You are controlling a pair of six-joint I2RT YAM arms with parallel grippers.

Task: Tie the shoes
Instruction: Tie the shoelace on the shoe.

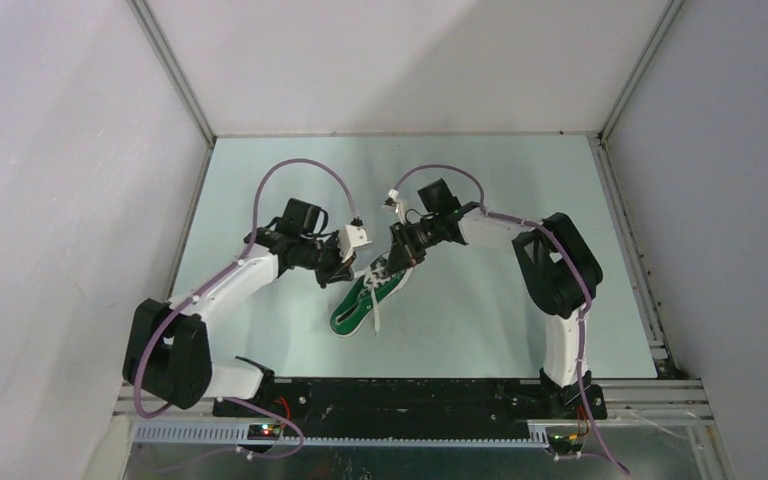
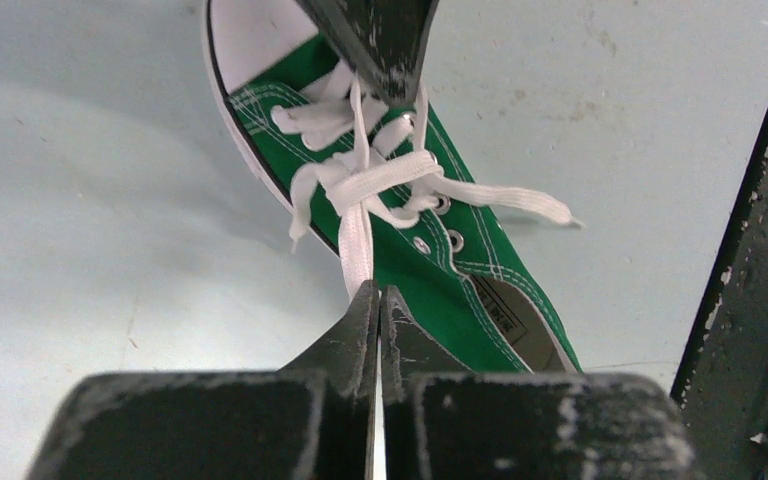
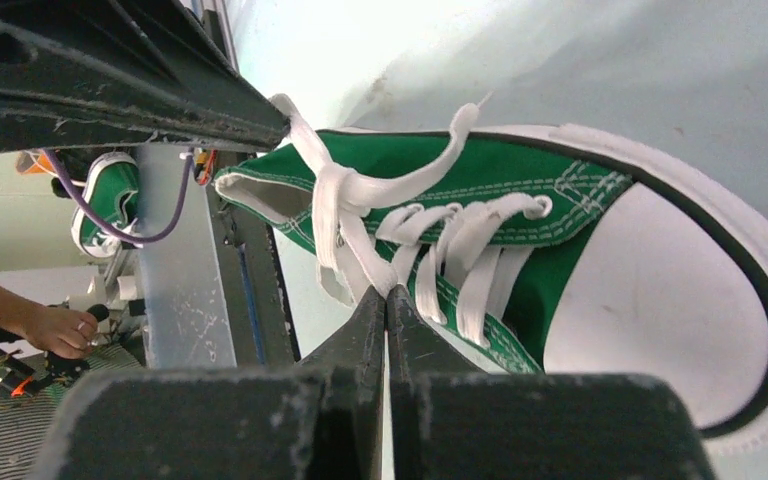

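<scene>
**Desk:** Where's the green sneaker [image 1: 368,298]?
**Photographer:** On the table [image 1: 260,170], between the arms; left gripper [image 2: 378,292] and right gripper [image 3: 386,295] each pinch a white lace [image 2: 380,180] strand.
**Desk:** Advice?
**Photographer:** Likely pull outward evenly, keeping the sneaker from sliding

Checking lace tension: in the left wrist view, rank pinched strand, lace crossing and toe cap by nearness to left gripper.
1. Pinched strand, held in the left gripper.
2. Lace crossing, middle of view.
3. Toe cap, far end, top left.

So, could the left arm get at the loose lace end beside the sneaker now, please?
Probably not yet: the left pincer is shut on another lace strand, though the loose lace end lies unobstructed.
</scene>
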